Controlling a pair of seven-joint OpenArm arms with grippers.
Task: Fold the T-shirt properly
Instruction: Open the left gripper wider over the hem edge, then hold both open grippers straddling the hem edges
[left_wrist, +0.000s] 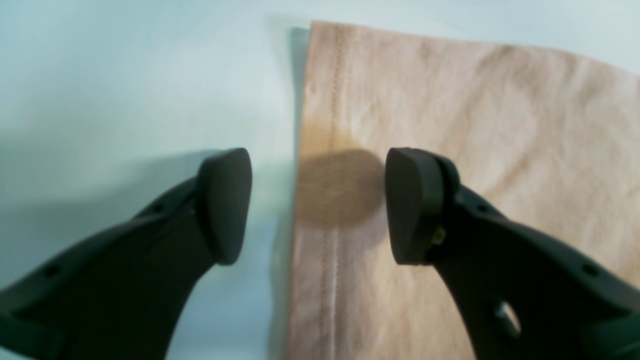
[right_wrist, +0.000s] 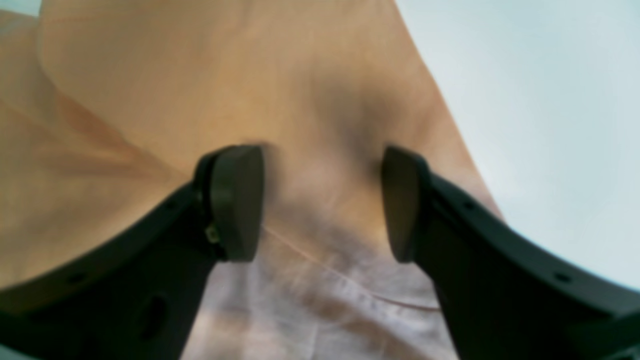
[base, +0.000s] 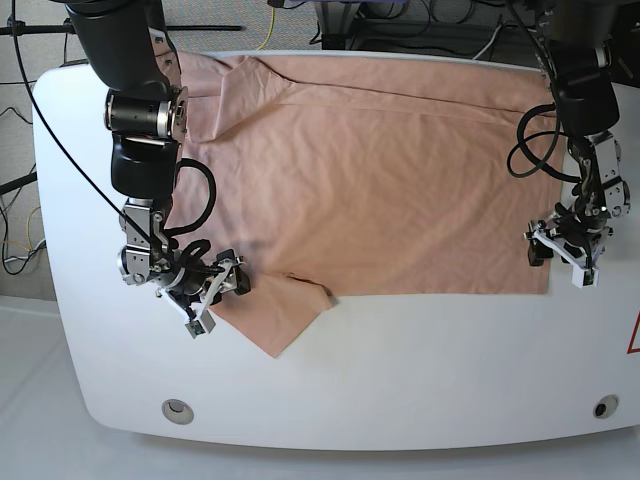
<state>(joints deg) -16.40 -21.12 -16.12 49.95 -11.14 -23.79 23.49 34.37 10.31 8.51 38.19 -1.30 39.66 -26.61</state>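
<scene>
The salmon-pink T-shirt (base: 380, 180) lies spread flat across the far half of the white table (base: 400, 380), with one sleeve (base: 285, 320) pointing toward the front. My right gripper (base: 222, 295) is at that sleeve on the base view's left. In its wrist view the right gripper (right_wrist: 322, 205) is open, both fingers over the T-shirt (right_wrist: 150, 75). My left gripper (base: 560, 262) is at the shirt's hem corner on the right. The left gripper (left_wrist: 317, 205) is open and straddles the stitched hem of the T-shirt (left_wrist: 475, 125), one finger (left_wrist: 225, 205) over bare table.
Cables (base: 270, 20) and stands lie behind the table's far edge. Two round marks (base: 178, 407) (base: 601, 406) sit near the rounded front edge. A red marking (base: 634, 335) shows at the right edge. Bare white table (left_wrist: 125, 75) lies beside the hem.
</scene>
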